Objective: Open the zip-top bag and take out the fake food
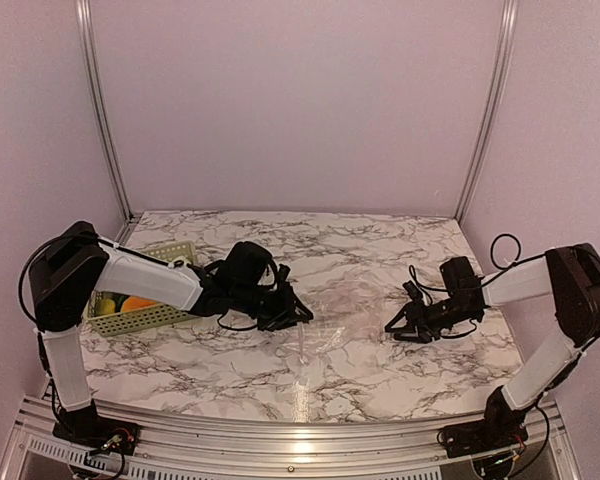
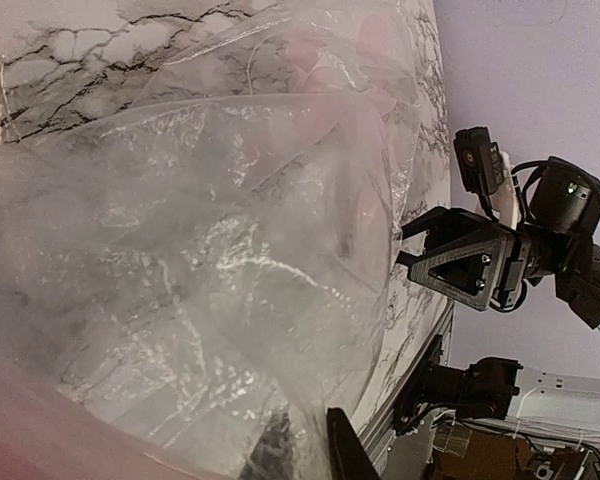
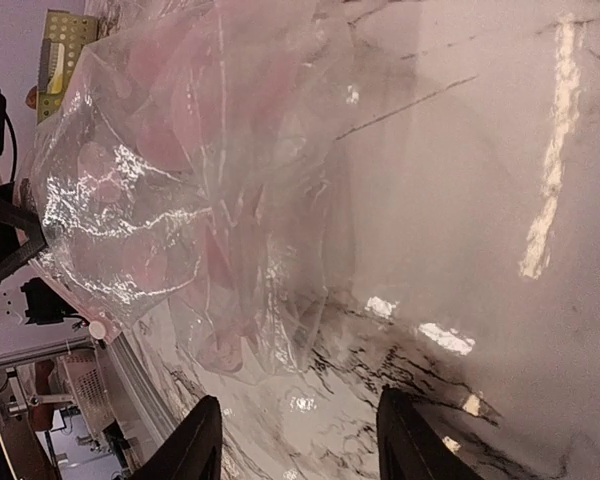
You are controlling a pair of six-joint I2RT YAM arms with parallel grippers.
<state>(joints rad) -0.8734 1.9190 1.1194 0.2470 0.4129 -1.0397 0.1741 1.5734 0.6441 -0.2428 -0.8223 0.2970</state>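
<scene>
Zip-top bag (image 2: pixel 210 250) sits right up against the left wrist lens. Crinkled clear film fills most of that view. A blurred pink band crosses the low corner, too close to say whether it is the zip strip.

Left claw (image 2: pixel 308 440): fingers drawn nearly together, film running down between them. Reads as pinched on the bag's edge. The rest of the bag billows ahead of this claw toward the right claw (image 3: pixel 302 398) and sags onto the marble table (image 1: pixel 380 250).

Right claw: fingers wide apart, nothing between them. Bag lies ahead of its tips, near but not touching.

Fake food (image 1: pixel 132 302): yellow and orange pieces show in the pale green basket (image 1: pixel 170 318), behind the left claw and beside that arm's forearm. No solid piece made out inside the bag. The pink tints in the film look like printed patches, though a small piece hidden in the folds cannot be ruled out.

Risks, as judged:
- Slick film held by one small pinch. A tug from the right claw could strip it from the left claw.
- Right claw closing on both walls at once would clamp the mouth rather than spread it.
- Clear film under glare makes it easy to close on air or scrape the table.
</scene>
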